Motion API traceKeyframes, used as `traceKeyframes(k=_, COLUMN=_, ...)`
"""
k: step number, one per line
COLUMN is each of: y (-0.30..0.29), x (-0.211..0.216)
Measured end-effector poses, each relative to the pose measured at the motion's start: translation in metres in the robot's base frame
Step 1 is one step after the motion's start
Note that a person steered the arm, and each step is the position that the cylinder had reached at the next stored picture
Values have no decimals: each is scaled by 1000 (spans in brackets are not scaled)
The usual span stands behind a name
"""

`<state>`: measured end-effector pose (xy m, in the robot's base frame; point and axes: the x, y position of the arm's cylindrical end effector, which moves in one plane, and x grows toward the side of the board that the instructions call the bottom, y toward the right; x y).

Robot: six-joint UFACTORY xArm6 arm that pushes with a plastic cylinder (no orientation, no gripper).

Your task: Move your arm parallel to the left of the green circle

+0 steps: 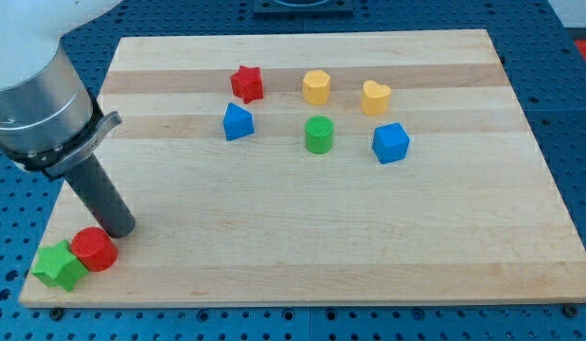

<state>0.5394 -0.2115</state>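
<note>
Nearest the camera, at the lower left of the frame, a green star (57,265) sits at the board's corner, touching a red cylinder (94,249) just to its right. We have no jaws to spread or press together: our tool is a plain dark rod, and my tip (120,230) rests on the wooden board (302,246) just above and to the right of the red cylinder, close to it, though we cannot tell whether it touches. The green circle (318,134), the task's thing, stands upright in the upper middle of the frame, well apart from my tip, with a blue wedge-like block (238,122) to its left, a blue cube (390,143) to its right, and a red star (246,83), a yellow hexagon-like block (316,86) and a yellow heart (375,97) above. We judge the approach has barely begun. Next we need to travel up and right, stopping level with the green circle on its left side, and steering below the blue wedge-like block so nothing gets nudged.
</note>
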Motion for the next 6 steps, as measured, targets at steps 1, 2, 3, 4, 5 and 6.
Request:
traceKeyframes(k=1, y=5, x=-23)
traceKeyframes(k=2, y=59, x=-41)
traceKeyframes(k=3, y=94, x=-61)
traceKeyframes(k=4, y=114, x=-83)
traceKeyframes(k=5, y=140, x=-108)
traceKeyframes(k=6, y=171, x=-135)
